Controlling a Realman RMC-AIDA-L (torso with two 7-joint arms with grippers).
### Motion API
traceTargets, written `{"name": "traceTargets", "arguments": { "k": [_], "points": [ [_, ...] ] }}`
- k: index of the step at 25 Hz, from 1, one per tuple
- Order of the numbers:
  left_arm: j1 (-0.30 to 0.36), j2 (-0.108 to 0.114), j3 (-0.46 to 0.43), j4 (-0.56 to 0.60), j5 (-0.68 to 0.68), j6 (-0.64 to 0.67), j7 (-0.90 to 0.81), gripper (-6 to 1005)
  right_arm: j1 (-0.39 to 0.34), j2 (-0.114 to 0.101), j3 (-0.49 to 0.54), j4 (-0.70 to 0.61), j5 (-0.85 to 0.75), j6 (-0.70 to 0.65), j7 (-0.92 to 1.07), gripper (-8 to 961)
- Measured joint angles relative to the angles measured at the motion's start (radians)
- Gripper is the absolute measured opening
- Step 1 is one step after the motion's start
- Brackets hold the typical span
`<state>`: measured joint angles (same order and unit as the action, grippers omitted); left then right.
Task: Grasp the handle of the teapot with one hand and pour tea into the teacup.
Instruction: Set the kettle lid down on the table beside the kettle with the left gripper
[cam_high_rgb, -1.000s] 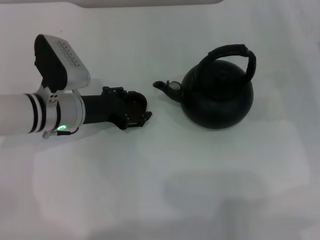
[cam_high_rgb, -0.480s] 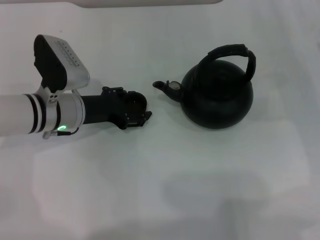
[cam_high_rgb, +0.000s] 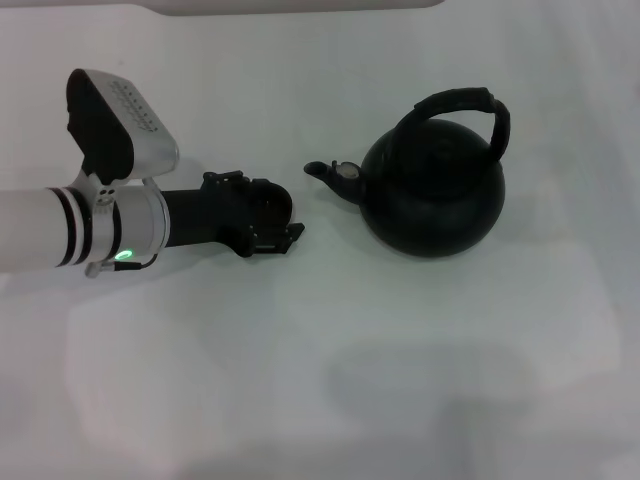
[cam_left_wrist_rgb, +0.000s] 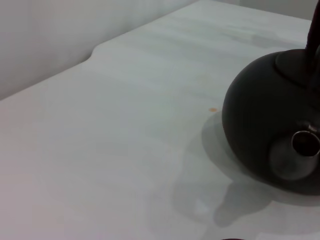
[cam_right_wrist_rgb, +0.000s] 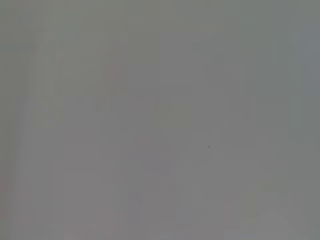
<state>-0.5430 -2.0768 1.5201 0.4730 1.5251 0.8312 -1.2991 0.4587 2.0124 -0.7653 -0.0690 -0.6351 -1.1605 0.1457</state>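
Evidently the left hand (cam_high_rgb: 285, 232) lies low on the bench (cam_high_rgb: 330, 350), just left of the teapot (cam_high_rgb: 432, 195), spout facing it; its grip unclear. Handle (cam_high_rgb: 470, 105) untouched.

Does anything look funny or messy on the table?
Nothing is spilled or tipped. The teapot stands upright, handle up. A tiny orange speck lies on the table near it. A small dark cup shows between the left claw's fingers.
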Motion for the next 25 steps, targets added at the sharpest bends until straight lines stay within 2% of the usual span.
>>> {"name": "traceTargets", "arguments": {
  "k": [5,10,16,25],
  "points": [
    [0.0,0.001,0.001,0.0,-0.001,-0.005,0.002,831,0.0,0.0,0.0,0.001,0.0,-0.001,0.0,579],
    [0.001,0.002,0.003,0.006,-0.001,-0.006,0.001,833,0.0,0.0,0.0,0.001,0.0,-0.001,-0.001,580],
    [0.054,0.004,0.007,0.093,0.013,-0.017,-0.002,854,-0.002,-0.001,0.0,-0.002,0.0,-0.001,-0.002,580],
    [0.091,0.004,0.006,0.164,0.013,-0.005,-0.001,879,-0.002,-0.002,0.0,-0.004,0.0,-0.001,-0.004,580]
  ]
}}
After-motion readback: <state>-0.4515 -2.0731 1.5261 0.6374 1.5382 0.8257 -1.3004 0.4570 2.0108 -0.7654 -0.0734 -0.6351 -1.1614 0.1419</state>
